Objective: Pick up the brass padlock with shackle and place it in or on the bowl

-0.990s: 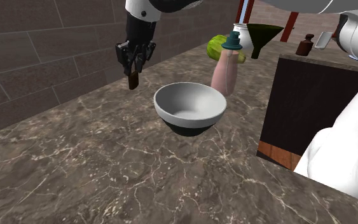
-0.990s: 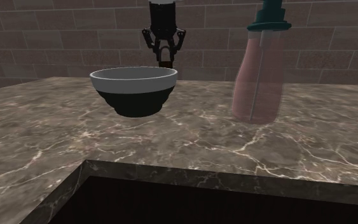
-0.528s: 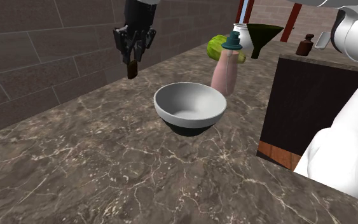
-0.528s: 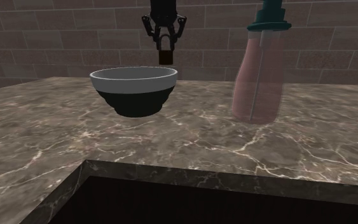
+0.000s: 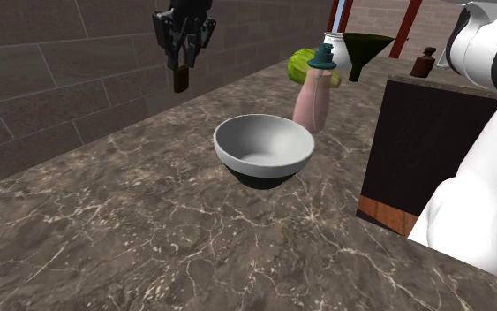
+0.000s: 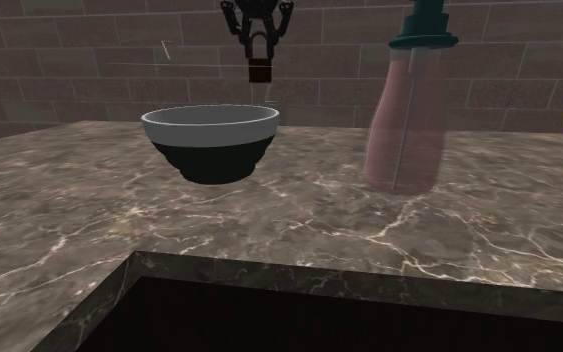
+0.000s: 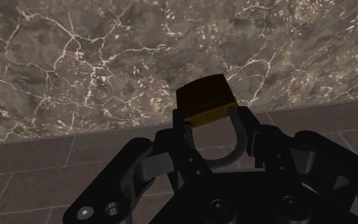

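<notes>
As the lock [image 7: 205, 99] is hard, small & prob. heavy, it is pinched by the gripper [image 7: 214, 130] at its loop.

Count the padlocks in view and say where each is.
1. The padlock hangs by its shackle in the gripper, above the counter, at the shoulder view's left of the bowl. The pink bottle could hide another.

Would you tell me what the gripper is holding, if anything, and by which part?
The gripper holds the brass-coloured padlock, clasped by its shackle.
</notes>
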